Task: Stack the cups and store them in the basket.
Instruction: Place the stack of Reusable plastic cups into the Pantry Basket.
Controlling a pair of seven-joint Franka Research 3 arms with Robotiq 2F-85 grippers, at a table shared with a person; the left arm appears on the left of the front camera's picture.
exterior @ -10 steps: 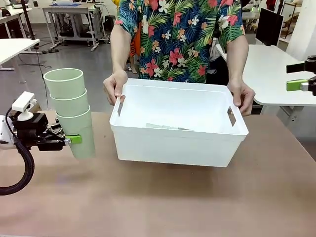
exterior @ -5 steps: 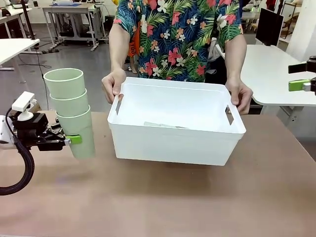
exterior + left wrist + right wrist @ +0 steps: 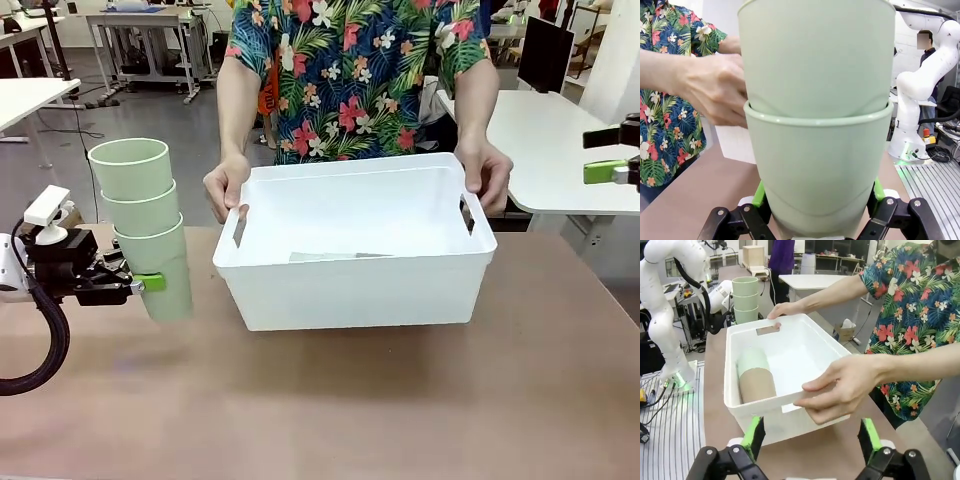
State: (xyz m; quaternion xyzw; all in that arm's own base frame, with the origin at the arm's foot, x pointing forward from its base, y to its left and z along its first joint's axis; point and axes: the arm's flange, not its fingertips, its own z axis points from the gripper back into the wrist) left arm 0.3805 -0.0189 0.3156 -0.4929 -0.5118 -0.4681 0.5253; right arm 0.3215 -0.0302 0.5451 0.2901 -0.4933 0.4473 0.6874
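**Three stacked, two stored, one drop to go**

Busy lab behind, brown worktop (image 3: 330, 400) out front, and a person in a floral shirt stands at its far side gripping the white basket (image 3: 355, 290) by both handles, one hand (image 3: 225, 185) at each end. Inside it, seen from my right wrist, a tan-brown cup (image 3: 756, 384) lies on its side nested with a mint green cup (image 3: 751, 360). So that pair is home. My left tool (image 3: 135, 283) is clamped on the bottom of a mint green stack of three cups (image 3: 145, 225), held above the worktop just beside the basket's left wall. My right tool (image 3: 811, 437) hangs with its fingers wide apart, carrying nothing. What's left, I reckon: carry this stack over the rim and let it go.
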